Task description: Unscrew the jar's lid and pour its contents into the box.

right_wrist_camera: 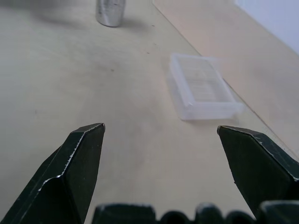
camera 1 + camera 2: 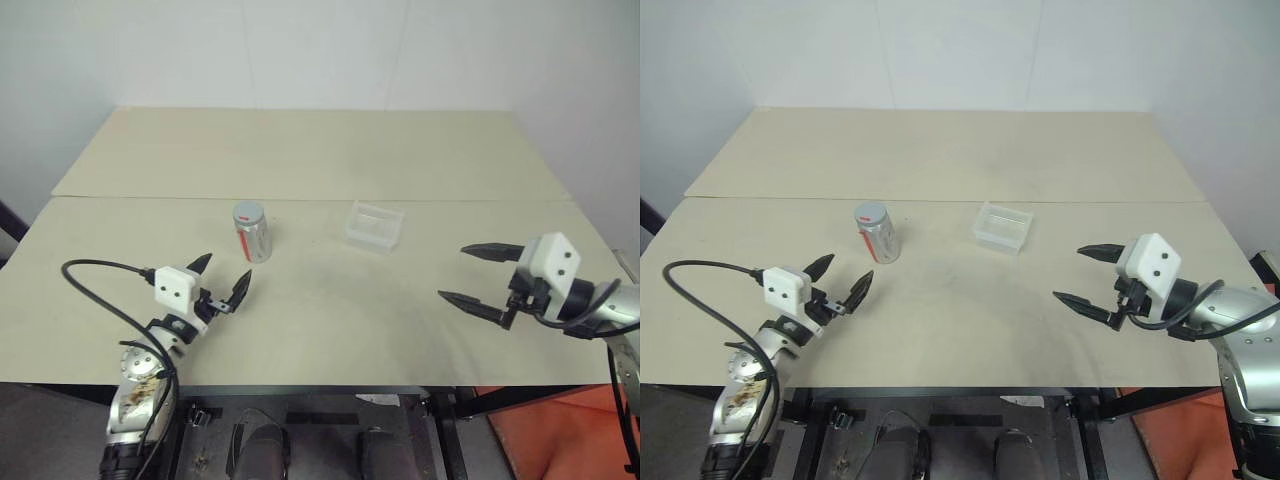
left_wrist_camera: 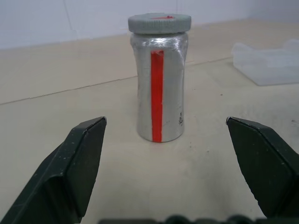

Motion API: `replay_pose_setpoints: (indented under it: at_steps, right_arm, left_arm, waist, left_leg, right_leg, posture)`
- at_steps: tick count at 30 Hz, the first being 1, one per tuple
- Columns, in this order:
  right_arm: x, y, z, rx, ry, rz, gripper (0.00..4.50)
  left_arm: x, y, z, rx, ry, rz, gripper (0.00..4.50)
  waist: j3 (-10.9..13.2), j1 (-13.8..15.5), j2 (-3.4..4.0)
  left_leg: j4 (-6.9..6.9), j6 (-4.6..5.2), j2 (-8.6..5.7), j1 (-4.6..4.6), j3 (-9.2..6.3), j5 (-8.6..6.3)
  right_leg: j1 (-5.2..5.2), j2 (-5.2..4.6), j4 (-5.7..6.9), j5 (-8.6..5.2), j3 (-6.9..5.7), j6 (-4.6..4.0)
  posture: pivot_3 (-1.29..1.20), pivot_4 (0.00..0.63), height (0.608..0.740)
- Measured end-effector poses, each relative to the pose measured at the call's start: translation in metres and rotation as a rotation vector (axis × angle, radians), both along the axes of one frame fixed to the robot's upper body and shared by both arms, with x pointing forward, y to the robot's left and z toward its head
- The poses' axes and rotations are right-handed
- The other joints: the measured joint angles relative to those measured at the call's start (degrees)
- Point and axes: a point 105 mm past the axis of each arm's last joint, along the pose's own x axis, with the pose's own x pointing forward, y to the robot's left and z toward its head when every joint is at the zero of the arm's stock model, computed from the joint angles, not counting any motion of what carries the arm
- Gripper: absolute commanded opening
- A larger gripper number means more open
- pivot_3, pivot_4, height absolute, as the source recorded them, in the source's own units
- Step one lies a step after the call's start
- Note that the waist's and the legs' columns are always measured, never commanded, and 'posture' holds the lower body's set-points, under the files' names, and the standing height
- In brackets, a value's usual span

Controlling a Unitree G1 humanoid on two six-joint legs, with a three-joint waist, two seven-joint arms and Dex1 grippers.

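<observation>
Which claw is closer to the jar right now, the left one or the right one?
The left. The left claw sits open just in front of the jar, lined up with it. The right claw is open too, far off on the other side, beyond the box.

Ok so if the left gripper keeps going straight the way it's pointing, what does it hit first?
Most likely the jar: it stands upright, centred ahead of the left gripper, whose open jaws are short of it. Nothing lies between.

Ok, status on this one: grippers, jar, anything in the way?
Left gripper open, short of the jar. Right gripper open, empty. Jar upright, lid on; box beside it. Path clear.
</observation>
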Motion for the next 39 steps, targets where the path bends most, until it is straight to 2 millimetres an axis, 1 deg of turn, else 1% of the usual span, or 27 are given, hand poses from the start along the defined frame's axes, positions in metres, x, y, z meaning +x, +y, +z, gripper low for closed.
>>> replay_pose_setpoints:
  at_steps: [4,6,10,14,19,26,29,33,39]
  right_arm:
    - [-0.002,0.009,-0.004,-0.002,0.011,0.028,4.5]
    - [-0.002,0.01,-0.004,-0.002,0.007,0.027,4.5]
    - [-0.001,0.01,-0.004,-0.006,0.005,0.021,4.5]
    - [-0.001,0.008,-0.006,-0.018,0.007,0.011,4.5]
    - [-0.004,0.005,-0.015,-0.02,0.04,0.002,4.5]
    - [-0.005,0.005,-0.016,-0.019,0.034,-0.014,4.5]
    - [-0.008,0.004,-0.02,-0.02,0.048,-0.017,4.5]
    - [-0.007,0.004,-0.02,-0.019,0.044,-0.026,4.5]
    - [-0.007,0.003,-0.016,-0.015,0.027,-0.038,4.5]
  left_arm:
    - [0.011,-0.001,0.005,-0.035,-0.049,0.03,4.48]
    - [0.018,-0.003,0.006,-0.063,-0.052,0.026,4.48]
    - [0.025,-0.006,0.007,-0.07,-0.06,0.015,4.48]
    - [0.035,-0.01,0.003,-0.095,-0.05,0.016,4.48]
    - [0.044,-0.015,0.002,-0.102,-0.05,0.008,4.48]
    - [0.053,-0.019,-0.01,-0.104,-0.012,0.004,4.48]
    - [0.06,-0.02,-0.006,-0.111,-0.021,0.005,4.48]
    - [0.068,-0.022,0.001,-0.12,-0.04,0.009,4.48]
    - [0.073,-0.026,0.001,-0.126,-0.033,-0.008,4.48]
  waist:
    - [0.0,0.0,0.0]
    - [0.0,0.0,0.0]
    - [0.0,-0.1,0.0]
    - [0.0,0.0,0.0]
    - [0.0,0.0,0.0]
    - [0.0,-0.1,-0.01]
    - [0.0,0.1,-0.01]
    - [0.0,0.2,-0.01]
    - [0.0,0.2,-0.01]
  left_leg:
    - [0.0,0.0,0.0,-0.01,-0.04,0.0]
    - [0.0,0.0,0.0,0.0,-0.04,0.0]
    - [0.0,0.0,-0.01,0.0,-0.03,0.0]
    - [0.0,0.0,-0.02,-0.01,-0.03,0.0]
    - [0.01,0.0,-0.04,-0.02,-0.02,0.0]
    - [0.01,0.0,-0.03,-0.01,-0.01,0.01]
    - [0.02,0.0,-0.06,-0.02,0.0,0.01]
    - [0.03,0.0,-0.06,-0.02,0.0,0.01]
    - [0.03,0.0,-0.05,-0.02,0.02,0.01]
  right_leg:
    - [0.0,-0.01,-0.01,0.0,0.0,0.0]
    - [0.0,0.0,0.01,0.0,-0.01,0.01]
    - [0.0,0.0,0.0,0.0,-0.01,0.01]
    - [0.0,0.0,0.0,0.0,-0.01,0.01]
    - [0.0,0.0,0.0,0.01,-0.01,0.02]
    - [0.0,0.01,0.01,0.01,-0.02,0.02]
    - [0.0,0.0,0.0,0.01,-0.02,0.03]
    - [0.01,0.0,0.0,0.02,-0.02,0.04]
    - [0.0,0.01,0.0,0.02,-0.02,0.04]
  posture:
    - [0.0,0.15,0.74]
    - [0.0,0.15,0.74]
    - [0.0,0.15,0.74]
    - [0.0,0.15,0.74]
    - [0.0,0.15,0.74]
    - [0.0,0.15,0.74]
    - [0.0,0.15,0.74]
    - [0.0,0.15,0.74]
    - [0.0,0.15,0.74]
